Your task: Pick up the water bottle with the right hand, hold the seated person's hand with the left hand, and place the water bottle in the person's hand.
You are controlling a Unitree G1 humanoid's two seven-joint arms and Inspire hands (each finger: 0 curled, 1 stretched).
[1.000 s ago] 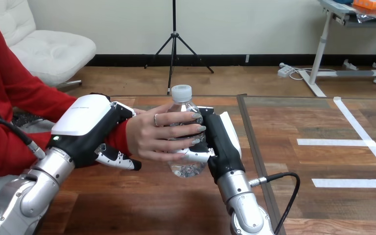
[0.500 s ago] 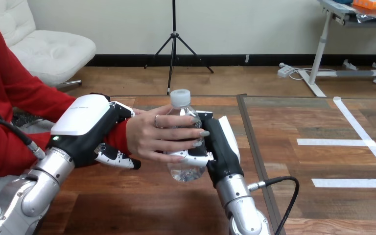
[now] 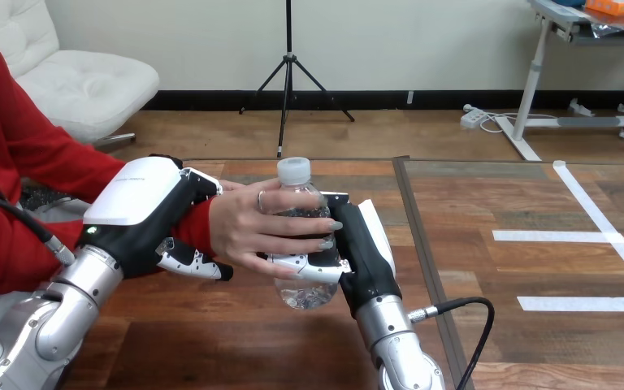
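I judge the water bottle point(image 3: 303, 289) light, slick and crushable, so my right hand point(image 3: 362, 257) grips its middle gently alongside the person's hand point(image 3: 244, 227), while my left hand point(image 3: 134, 208) is curled round the person's wrist point(image 3: 198, 232).

Middle of the bottle point(image 3: 304, 289) is buried under the person's hand point(image 3: 248, 227), and the left hand point(image 3: 136, 205) covers part of their forearm point(image 3: 201, 231).

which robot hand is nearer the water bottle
Right. The right hand is curled round the water bottle; the left hand grips the person's wrist, left of the bottle, apart.
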